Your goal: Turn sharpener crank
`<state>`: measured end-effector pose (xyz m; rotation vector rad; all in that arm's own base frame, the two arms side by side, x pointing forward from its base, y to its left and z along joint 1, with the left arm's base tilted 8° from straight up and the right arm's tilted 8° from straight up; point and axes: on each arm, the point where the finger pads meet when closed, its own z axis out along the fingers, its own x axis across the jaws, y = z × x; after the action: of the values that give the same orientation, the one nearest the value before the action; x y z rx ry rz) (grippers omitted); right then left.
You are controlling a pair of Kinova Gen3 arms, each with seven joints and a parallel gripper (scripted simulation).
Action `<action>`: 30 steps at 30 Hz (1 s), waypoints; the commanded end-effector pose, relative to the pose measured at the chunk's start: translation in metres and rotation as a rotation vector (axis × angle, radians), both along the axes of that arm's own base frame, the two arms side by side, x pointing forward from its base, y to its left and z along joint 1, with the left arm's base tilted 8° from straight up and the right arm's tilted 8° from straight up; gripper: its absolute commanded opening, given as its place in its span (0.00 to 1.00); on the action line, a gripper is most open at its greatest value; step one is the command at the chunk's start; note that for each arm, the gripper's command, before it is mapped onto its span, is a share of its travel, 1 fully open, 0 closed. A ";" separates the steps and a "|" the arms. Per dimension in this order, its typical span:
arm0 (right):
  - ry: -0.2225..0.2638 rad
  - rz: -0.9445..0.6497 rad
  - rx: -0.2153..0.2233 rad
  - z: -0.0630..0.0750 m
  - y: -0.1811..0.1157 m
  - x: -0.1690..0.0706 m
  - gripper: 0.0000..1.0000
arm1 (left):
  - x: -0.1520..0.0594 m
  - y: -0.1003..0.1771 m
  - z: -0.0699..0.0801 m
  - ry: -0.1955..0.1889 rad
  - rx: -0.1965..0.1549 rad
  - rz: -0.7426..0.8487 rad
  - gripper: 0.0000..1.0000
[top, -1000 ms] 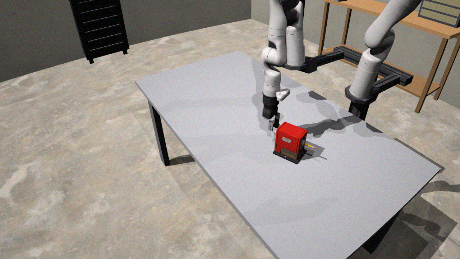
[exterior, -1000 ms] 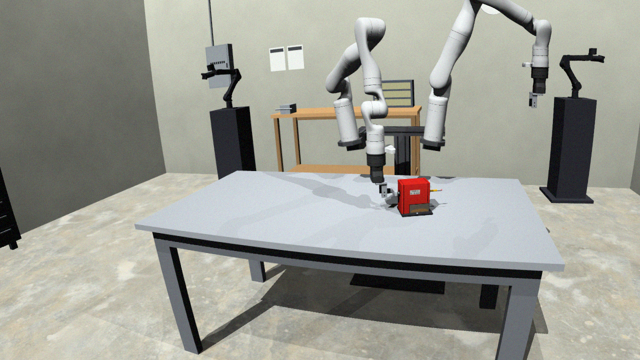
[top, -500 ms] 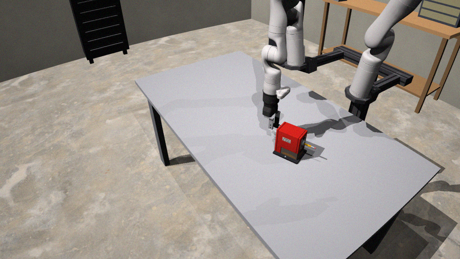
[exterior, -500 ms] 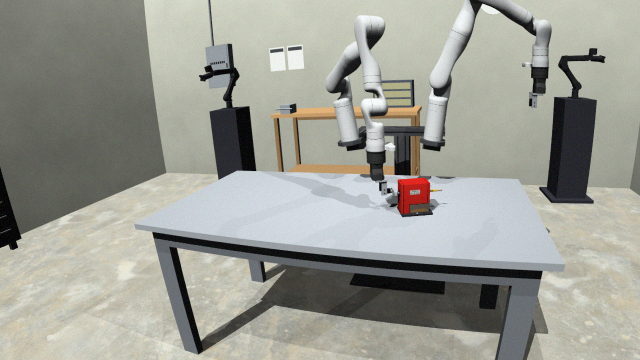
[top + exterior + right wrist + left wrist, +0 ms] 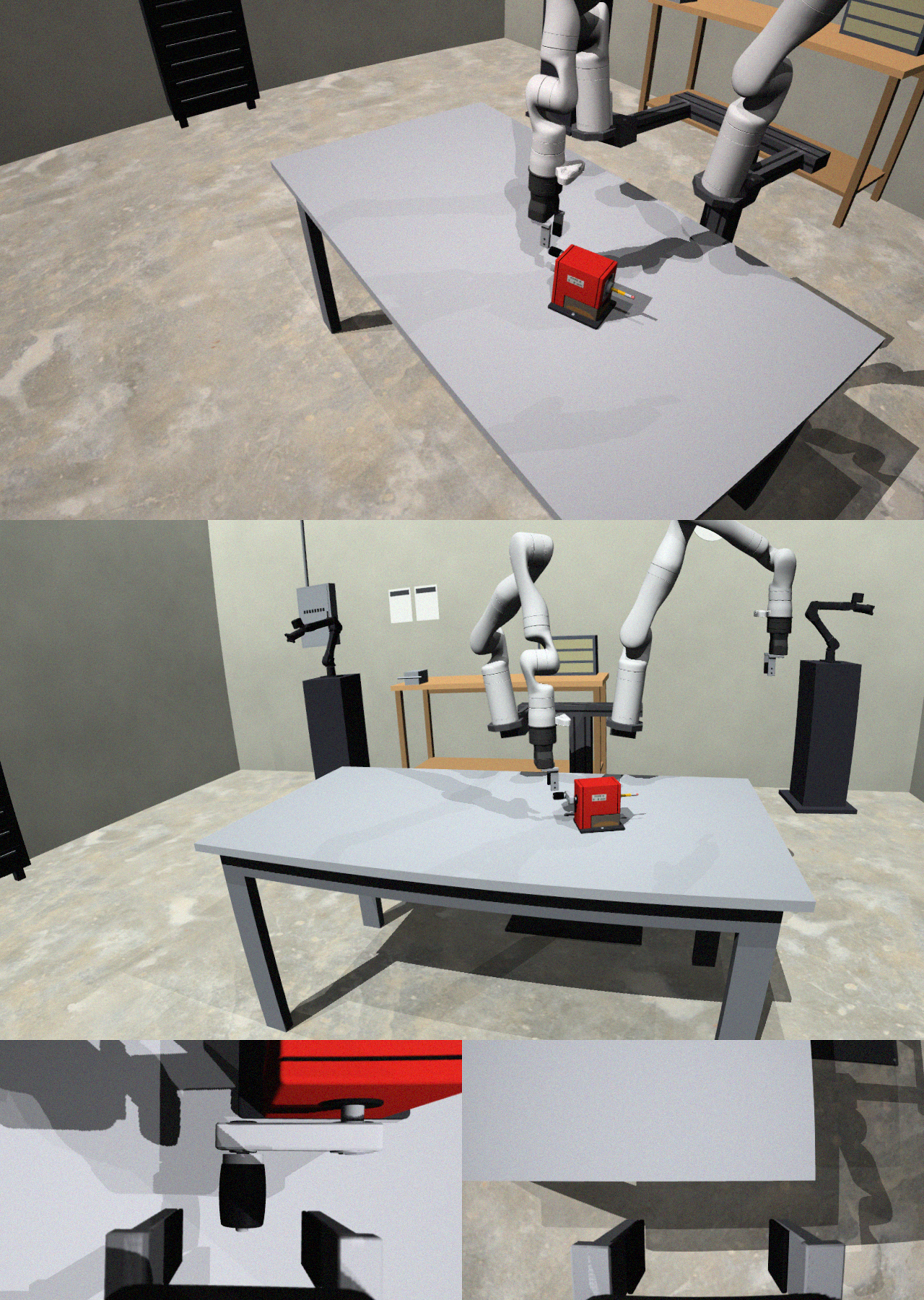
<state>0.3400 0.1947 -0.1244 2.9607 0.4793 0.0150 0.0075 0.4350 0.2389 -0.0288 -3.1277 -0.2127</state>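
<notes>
Sharpener (image 5: 585, 274) (image 5: 597, 803) looks heavy enough to resist sliding; its black crank knob (image 5: 555, 251) (image 5: 559, 795) (image 5: 242, 1195) seems the best hold. Our right gripper (image 5: 551, 234) (image 5: 553, 780) (image 5: 241, 1236) and left gripper (image 5: 769, 665) (image 5: 707, 1246) stand open.

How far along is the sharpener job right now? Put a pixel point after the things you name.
Done: the right gripper (image 5: 552, 234) (image 5: 553, 780) (image 5: 241, 1236) is open at the crank's black handle (image 5: 554, 251) (image 5: 559, 795) (image 5: 242, 1195), which shows between its fingers in the wrist view.

In hand: nothing is gripped; the left gripper (image 5: 769, 664) (image 5: 707, 1246) is open, away from the red sharpener (image 5: 585, 274) (image 5: 597, 802) (image 5: 368, 1072).

Left: probably only drawing the right gripper away, though these pictures can't settle how far the crank's gone.
</notes>
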 end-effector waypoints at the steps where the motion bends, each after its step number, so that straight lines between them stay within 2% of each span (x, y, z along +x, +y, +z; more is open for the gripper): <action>1: -0.001 0.000 0.001 0.010 0.002 0.000 0.97 | 0.000 0.000 0.001 0.000 0.002 0.000 1.00; 9: -0.001 0.000 0.001 0.024 0.004 0.000 0.97 | 0.000 0.000 0.001 0.000 0.002 0.000 1.00; 19: -0.001 0.000 0.001 0.027 0.004 0.000 0.97 | 0.000 0.000 0.001 0.000 0.002 0.000 1.00; 20: -0.001 0.000 0.001 0.027 0.004 0.000 0.00 | 0.000 0.000 0.001 0.000 0.002 0.000 1.00; 30: -0.001 0.000 0.001 0.027 0.004 0.000 0.00 | 0.000 0.000 0.001 0.000 0.002 0.000 1.00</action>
<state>0.3392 0.1984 -0.0981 2.9605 0.4793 0.0148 0.0075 0.4350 0.2389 -0.0288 -3.1277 -0.2127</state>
